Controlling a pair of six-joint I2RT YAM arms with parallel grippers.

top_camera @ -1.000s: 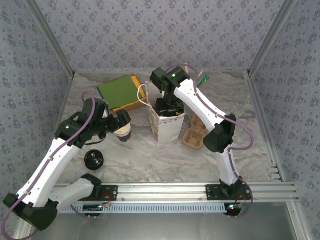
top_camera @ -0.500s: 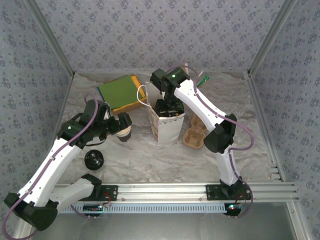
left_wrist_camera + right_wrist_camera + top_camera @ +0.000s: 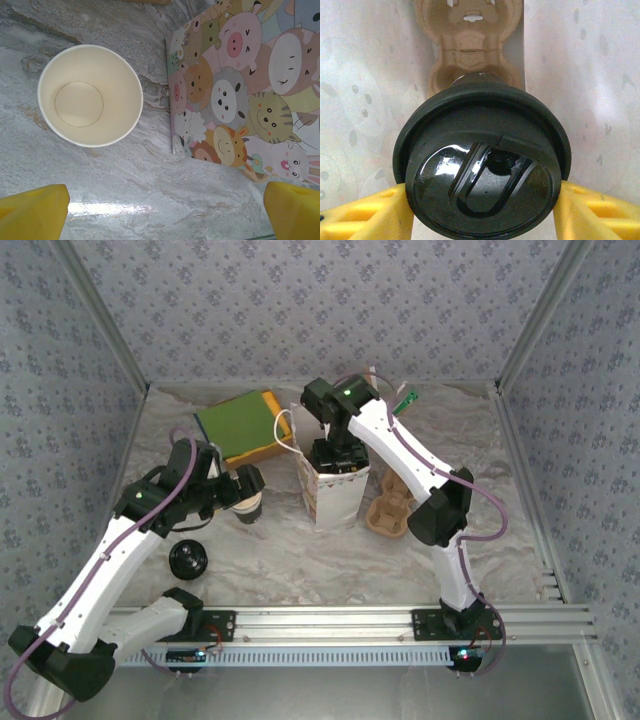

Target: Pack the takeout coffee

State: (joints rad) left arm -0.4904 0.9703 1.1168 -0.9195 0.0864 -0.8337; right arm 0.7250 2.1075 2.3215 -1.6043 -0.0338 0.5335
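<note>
**Top view.** The right gripper (image 3: 338, 453) stands at the open mouth of the upright paper bag printed with cartoon animals (image 3: 335, 498), placed as it was a second ago. Its yellow fingers (image 3: 370, 217) pinch the takeout coffee (image 3: 482, 175), a dark cup under a round black plastic lid, from either side. A brown pulp cup carrier (image 3: 470, 45) shows beyond it. The left gripper (image 3: 240, 487), jaws spread wide and empty, hovers over the lidless cream-lined paper cup (image 3: 90, 95) left of the bag. Its arm has stayed in place. The loose black lid (image 3: 188, 558) has not moved.
</note>
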